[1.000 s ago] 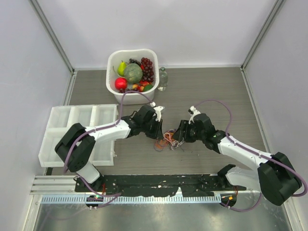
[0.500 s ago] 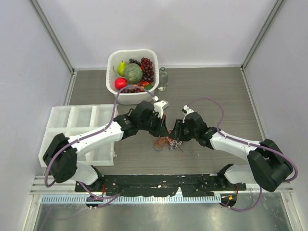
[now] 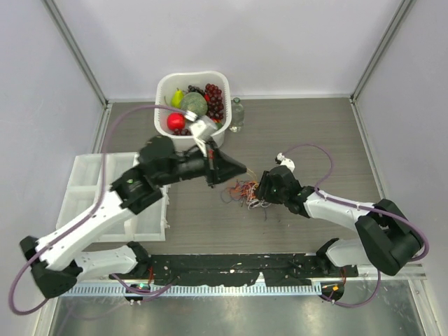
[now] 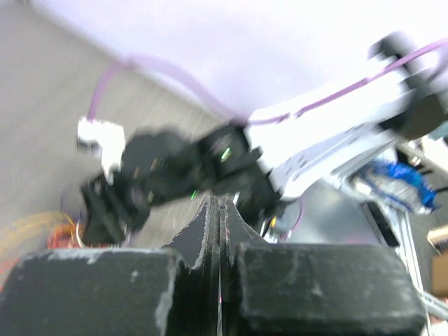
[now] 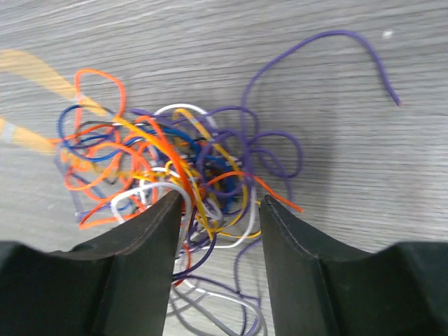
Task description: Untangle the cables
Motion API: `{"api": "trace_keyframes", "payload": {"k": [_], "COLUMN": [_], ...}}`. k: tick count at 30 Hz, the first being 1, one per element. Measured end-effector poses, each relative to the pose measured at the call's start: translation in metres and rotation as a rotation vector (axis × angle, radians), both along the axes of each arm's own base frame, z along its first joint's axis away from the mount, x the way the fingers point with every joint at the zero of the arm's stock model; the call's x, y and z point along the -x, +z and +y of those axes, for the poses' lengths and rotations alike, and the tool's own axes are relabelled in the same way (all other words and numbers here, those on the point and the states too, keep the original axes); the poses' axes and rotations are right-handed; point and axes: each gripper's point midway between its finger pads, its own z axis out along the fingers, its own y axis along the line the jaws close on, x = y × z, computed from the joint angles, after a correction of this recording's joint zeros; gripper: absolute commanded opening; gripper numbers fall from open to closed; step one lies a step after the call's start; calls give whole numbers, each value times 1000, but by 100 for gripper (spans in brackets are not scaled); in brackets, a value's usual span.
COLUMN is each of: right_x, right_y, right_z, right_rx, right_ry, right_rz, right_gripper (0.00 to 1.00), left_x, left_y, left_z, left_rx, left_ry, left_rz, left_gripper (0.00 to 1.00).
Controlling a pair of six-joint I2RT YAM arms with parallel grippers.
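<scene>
The cables [image 3: 245, 192] are a small tangle of orange, red, purple, blue, white and yellow wires on the grey table; they fill the right wrist view [image 5: 175, 161]. One purple end [image 5: 329, 42] trails off to the far right. My right gripper [image 5: 220, 199] is open, low over the tangle, with a jaw on each side of its near part; it is also in the top view [image 3: 261, 187]. My left gripper [image 3: 241, 170] is raised just left of the tangle with its jaws pressed together [image 4: 220, 203]. A blurred, taut yellow strand [image 5: 42, 70] rises from the tangle toward it.
A white basket [image 3: 162, 91] of fruit stands at the back, with a small clear bottle [image 3: 236, 114] to its right. A white compartment tray [image 3: 84, 183] lies at the left, partly under the left arm. Walls close in the table on three sides.
My left arm has lifted and swung up from the table, its gripper staying near the tangle. The tangle has shifted slightly toward the back. My right gripper has stayed beside it.
</scene>
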Motion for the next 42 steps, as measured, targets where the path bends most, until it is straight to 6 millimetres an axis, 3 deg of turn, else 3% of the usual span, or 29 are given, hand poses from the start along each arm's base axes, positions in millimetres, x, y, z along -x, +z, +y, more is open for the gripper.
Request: {"api": "trace_keyframes", "payload": {"k": [4,6,9,11,13,15,19,21,24,27,33,35,37,38,40,42], "right_x": [-3,-4,-1,4,9,12,8,2,-4,-1,-9,-16,-23,-28,-34,-37], "right_y": [-13,-14,-12,-4,12,34,74,84,85,75,72,65,59,56,54,59], "right_z": [-22,-28,-31,-32,-32,-31,-25,-20,-4,13,39,45,51,55,60,64], "right_rx": [81,104,119,118,99,68,39,48,55,37,-5,4,17,24,32,24], "right_ry": [-94,-113,-95,-69,-40,-8,51,88,181,290,416,438,452,458,471,474], "right_rz": [16,17,14,6,-24,-73,-178,-205,-207,-187,-237,-230,-214,-202,-196,-180], "right_gripper": [63,63,67,68,70,73,71,69,68,67,58,50,34,19,1,1], "left_x": [20,29,32,27,15,-1,-29,-31,-26,-24,-27,-27,-25,-24,-20,-18], "left_y": [130,176,211,213,190,153,39,-22,-76,-88,-88,-97,-111,-116,-127,-132], "left_z": [32,52,73,77,69,55,28,25,31,34,35,38,42,44,50,55], "left_rx": [254,342,400,388,319,230,-7,-125,-229,-244,-208,-208,-221,-225,-227,-216], "left_ry": [30,65,129,166,192,210,234,236,235,237,267,286,299,305,316,331], "left_rz": [-216,-297,-350,-348,-310,-250,-72,22,99,107,108,122,142,152,167,176], "left_gripper": [0,0,15,25,35,45,66,74,79,79,80,82,83,84,83,78]}}
